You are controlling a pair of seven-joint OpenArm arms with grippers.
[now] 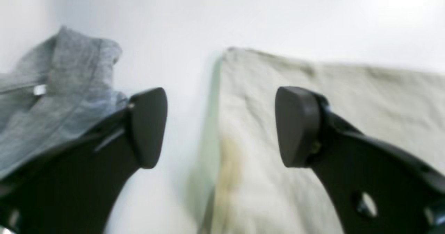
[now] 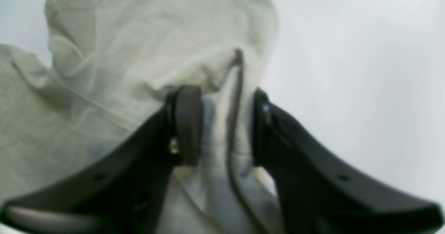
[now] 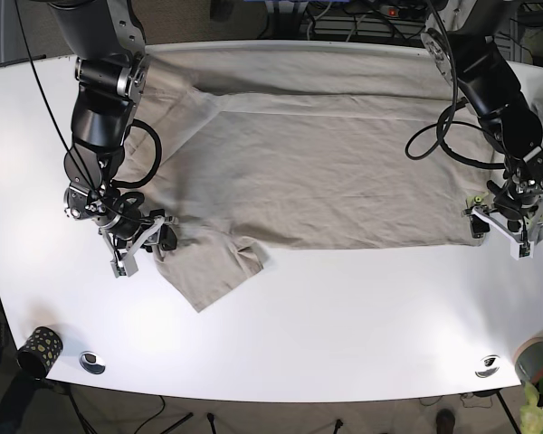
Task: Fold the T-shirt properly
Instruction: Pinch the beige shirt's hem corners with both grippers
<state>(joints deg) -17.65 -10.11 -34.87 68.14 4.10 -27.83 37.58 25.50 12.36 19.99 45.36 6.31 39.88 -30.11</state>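
the beige woven t-shirt [image 3: 326, 154] lay wide on the smooth white bench [image 3: 344, 316]; right gripper [image 2: 222, 126] pinched its bunched sleeve, left gripper [image 1: 222, 126] spread by the hem.

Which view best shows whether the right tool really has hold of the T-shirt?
The right wrist view: the right tool has a bunched fold of the beige T-shirt squeezed between its fingers. The base view shows that tool at the sleeve edge, contact too small to judge. The left wrist view doesn't show it.
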